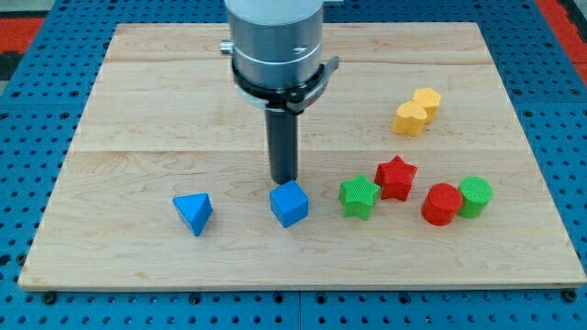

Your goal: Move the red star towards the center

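The red star lies on the wooden board at the lower right of the middle, touching a green star at its lower left. My tip stands low at the table, just behind a blue cube, well to the left of the red star. The rod hangs from a grey cylinder at the view's top.
A blue triangular block lies at the lower left. A red cylinder and a green cylinder touch each other right of the red star. Two yellow blocks sit together at the upper right.
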Available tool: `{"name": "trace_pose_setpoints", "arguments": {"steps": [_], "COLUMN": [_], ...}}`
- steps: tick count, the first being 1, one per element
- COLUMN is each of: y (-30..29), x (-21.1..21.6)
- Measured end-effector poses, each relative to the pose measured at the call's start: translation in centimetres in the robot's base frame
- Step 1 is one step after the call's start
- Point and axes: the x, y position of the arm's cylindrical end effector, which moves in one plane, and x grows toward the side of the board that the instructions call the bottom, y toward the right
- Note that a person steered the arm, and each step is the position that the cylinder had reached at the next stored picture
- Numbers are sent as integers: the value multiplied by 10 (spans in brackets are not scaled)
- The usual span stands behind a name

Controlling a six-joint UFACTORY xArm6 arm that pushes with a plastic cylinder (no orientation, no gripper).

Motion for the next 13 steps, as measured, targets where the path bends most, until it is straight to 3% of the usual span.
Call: {"name": "trace_pose_setpoints", "arguments": {"steps": [2,4,5,7,9,10,11,13], "y": [26,192,208,162,76,121,75,-63], "x": [56,70,65,16,-21,7,8,-32]}}
